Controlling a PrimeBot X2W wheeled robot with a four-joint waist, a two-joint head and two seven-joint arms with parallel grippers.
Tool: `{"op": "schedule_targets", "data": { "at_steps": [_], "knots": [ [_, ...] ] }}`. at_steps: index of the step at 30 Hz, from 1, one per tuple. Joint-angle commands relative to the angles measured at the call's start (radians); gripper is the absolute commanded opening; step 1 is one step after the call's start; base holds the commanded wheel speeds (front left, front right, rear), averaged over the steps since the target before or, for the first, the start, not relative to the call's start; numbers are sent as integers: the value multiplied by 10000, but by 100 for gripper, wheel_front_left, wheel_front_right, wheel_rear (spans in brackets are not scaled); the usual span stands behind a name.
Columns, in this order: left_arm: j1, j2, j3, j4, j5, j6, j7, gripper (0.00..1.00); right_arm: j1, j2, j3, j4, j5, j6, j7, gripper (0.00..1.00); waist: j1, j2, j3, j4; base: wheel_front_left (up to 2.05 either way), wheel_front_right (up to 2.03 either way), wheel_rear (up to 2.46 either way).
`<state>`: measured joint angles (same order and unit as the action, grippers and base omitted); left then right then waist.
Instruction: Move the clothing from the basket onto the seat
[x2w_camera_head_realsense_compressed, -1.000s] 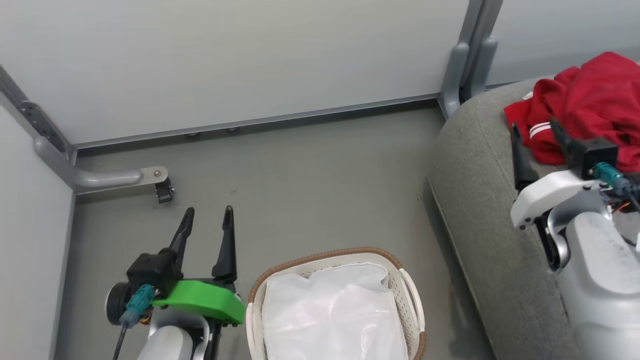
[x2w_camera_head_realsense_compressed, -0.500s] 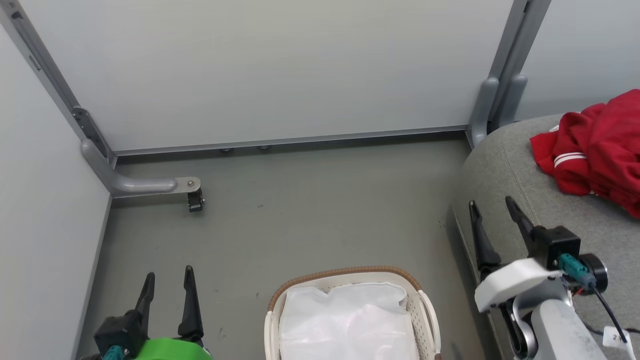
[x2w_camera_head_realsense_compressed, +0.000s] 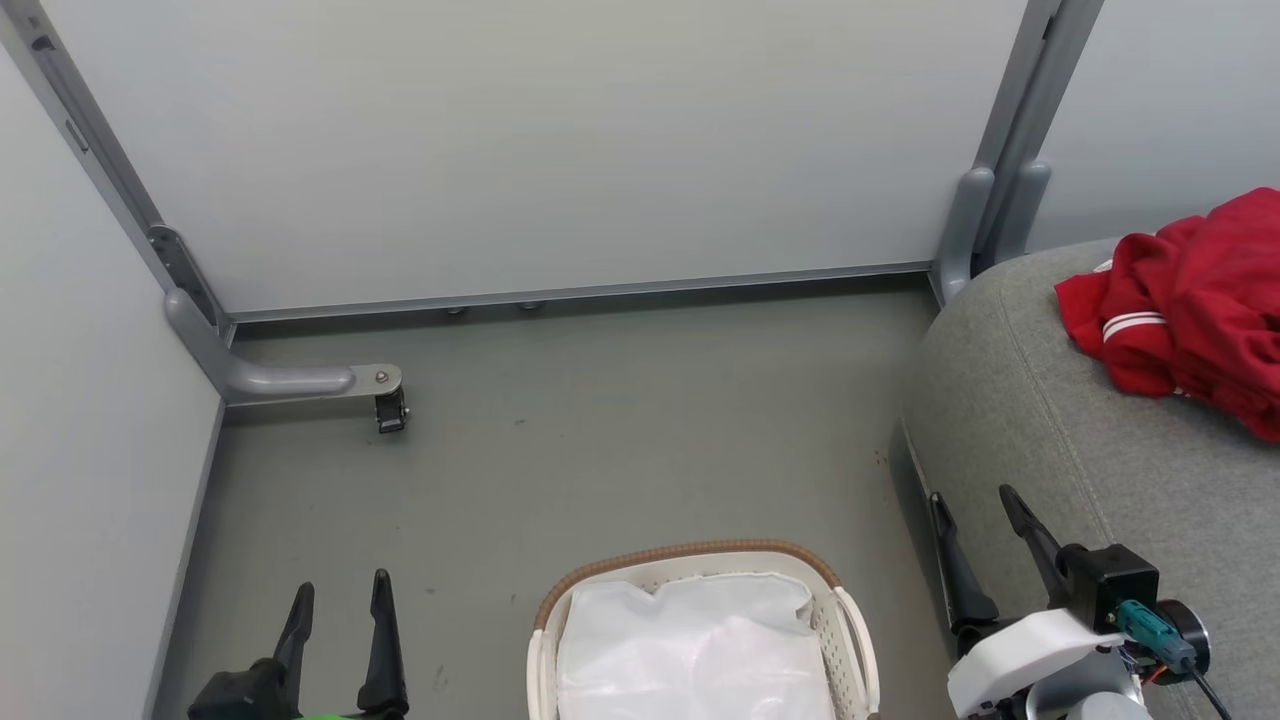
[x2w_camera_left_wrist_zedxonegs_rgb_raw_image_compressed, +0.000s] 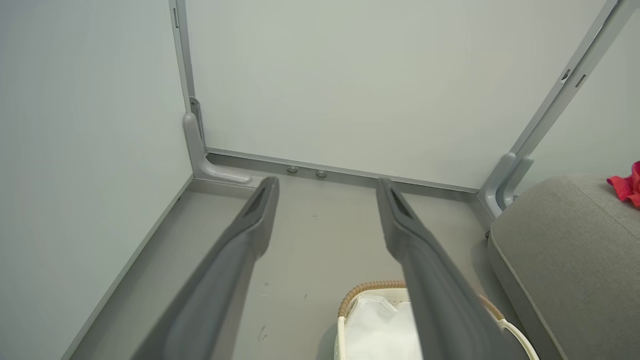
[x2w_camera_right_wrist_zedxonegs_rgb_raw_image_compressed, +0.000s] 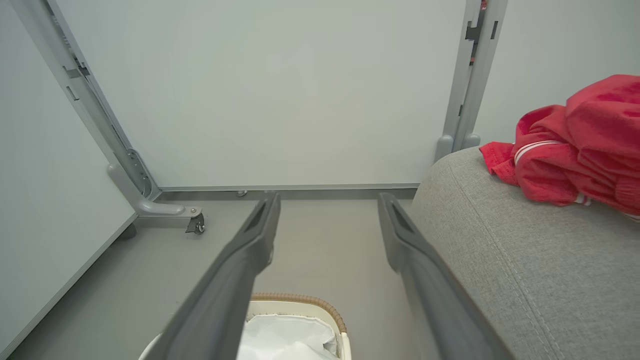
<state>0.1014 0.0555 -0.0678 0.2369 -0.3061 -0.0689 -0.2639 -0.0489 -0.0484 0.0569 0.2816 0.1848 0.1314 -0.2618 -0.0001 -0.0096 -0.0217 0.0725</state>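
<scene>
Dark fingers of left gripper (x2w_camera_head_realsense_compressed: 342, 585) point forward, spread apart, nothing between, over floor (x2w_camera_head_realsense_compressed: 600, 440) left of basket (x2w_camera_head_realsense_compressed: 690, 553). Right gripper (x2w_camera_head_realsense_compressed: 970, 495) likewise spread, nothing held, fingers raised just beside rounded edge of seat (x2w_camera_head_realsense_compressed: 1040, 440). Open floor runs between grippers up to wall panel (x2w_camera_head_realsense_compressed: 550, 150); caster foot (x2w_camera_head_realsense_compressed: 388, 408) at far left. Basket between both grippers, white liner (x2w_camera_head_realsense_compressed: 690, 640) inside. Red clothing (x2w_camera_head_realsense_compressed: 1190, 300) heaped on seat top, beyond right gripper fingertips and well apart from them, farther from left gripper.

A grey floor (x2w_camera_head_realsense_compressed: 620, 440) is enclosed by pale partition panels (x2w_camera_head_realsense_compressed: 550, 140) framed in grey metal posts (x2w_camera_head_realsense_compressed: 1027, 100); one curved foot (x2w_camera_head_realsense_compressed: 280, 381) (caster-tipped) is set on it.
</scene>
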Motion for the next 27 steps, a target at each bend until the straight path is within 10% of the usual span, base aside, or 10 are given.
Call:
{"op": "schedule_targets", "data": {
  "at_steps": [1,17,18,27],
  "knots": [
    [152,-16,-14,48,67,-56,-7,100,69,-40,-21,-48,-88,-14,-48,100,1,96,2,-25,0,0,0],
    [66,-48,-109,238,222,-190,-7,100,150,-39,-34,-107,-75,-15,-48,100,1,96,-61,-18,0,0,0],
    [3,-46,-110,243,152,-162,1,0,4,0,-34,-65,-55,0,0,0,1,0,-62,-18,0,0,0],
    [-183,-55,45,478,-939,-200,319,0,-10,45,-190,161,1122,-1,347,0,1,5,-48,-53,0,0,0]
  ]
}}
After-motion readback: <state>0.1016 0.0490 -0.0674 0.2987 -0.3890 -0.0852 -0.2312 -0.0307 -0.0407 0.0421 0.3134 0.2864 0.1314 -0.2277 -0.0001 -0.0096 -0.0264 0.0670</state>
